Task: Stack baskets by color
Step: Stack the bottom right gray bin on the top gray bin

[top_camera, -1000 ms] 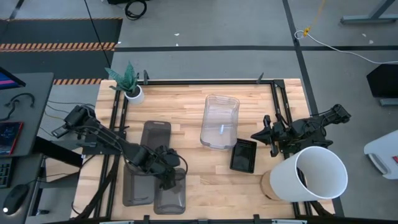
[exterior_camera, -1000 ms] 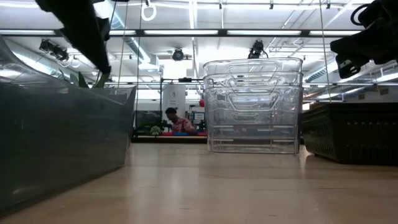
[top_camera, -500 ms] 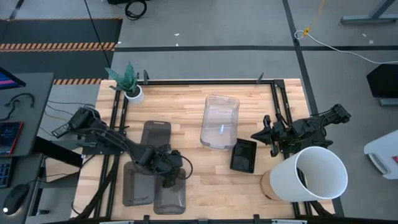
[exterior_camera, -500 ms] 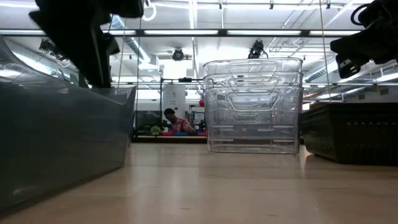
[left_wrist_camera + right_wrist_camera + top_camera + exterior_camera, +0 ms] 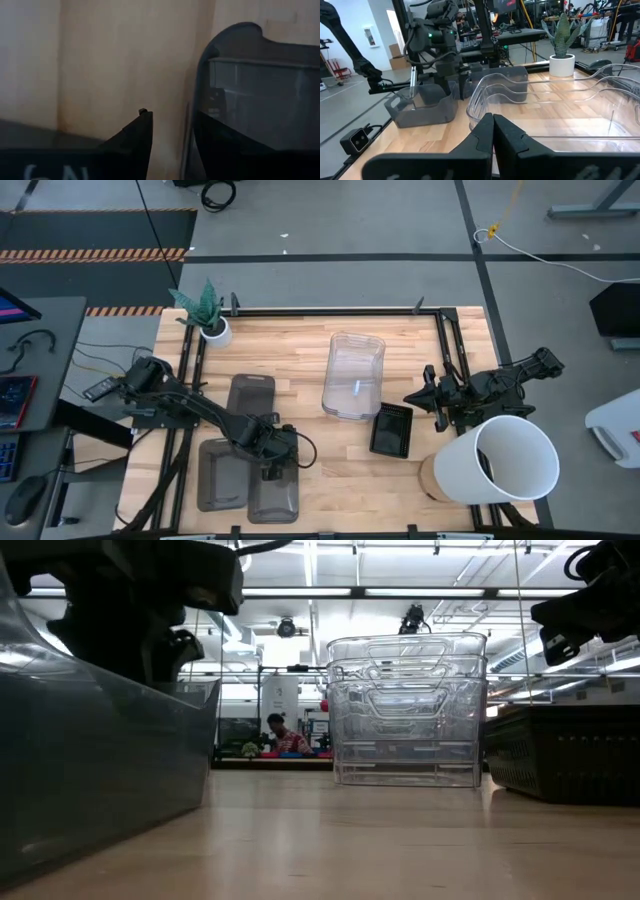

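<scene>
Grey basket (image 5: 250, 90) rim sits between the left tool (image 5: 170, 140)'s parted fingers, wrist view only.

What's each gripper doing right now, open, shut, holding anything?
Left gripper: open, fingers astride the rim of a smoky grey basket, not clamped.
Right gripper: shut, holding nothing, waiting by the clear baskets.

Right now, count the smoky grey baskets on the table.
3: one grey basket left of the clear stack; second and third side by side, front-left. Others may be nested.
</scene>
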